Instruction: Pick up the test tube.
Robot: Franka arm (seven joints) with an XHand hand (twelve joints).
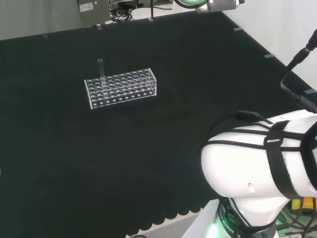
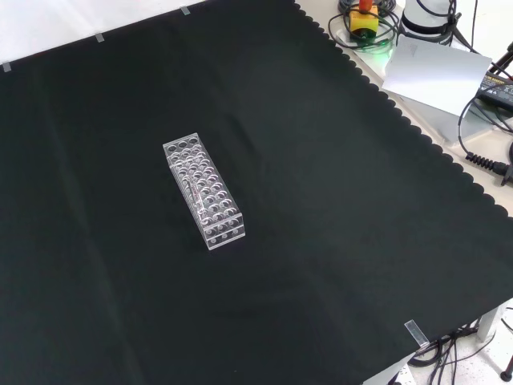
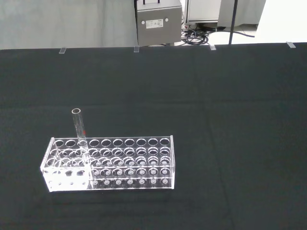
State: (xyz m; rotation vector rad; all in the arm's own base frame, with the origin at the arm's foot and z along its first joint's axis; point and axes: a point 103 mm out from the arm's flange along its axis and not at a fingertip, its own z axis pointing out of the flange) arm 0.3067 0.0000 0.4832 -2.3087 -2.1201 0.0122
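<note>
A black cloth covers the table [image 1: 163, 148]. Near the left end of the clear plastic rack [image 3: 108, 163] in the wrist view, a slim clear glass test tube [image 3: 79, 129] stands upright, perhaps slightly tilted. I cannot tell the fingers' state. A crooked approach could tip the rack.

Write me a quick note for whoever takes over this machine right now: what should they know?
Hand: I cannot tell its state.
Things: one clear test tube stands upright in a clear rack on the black cloth, in a hole near one end of the rack; in the head view that is the rack's far left corner.
Done: nothing yet; the tube sits in the rack.
Left: reach the tube, grasp it, lift it out.
</note>
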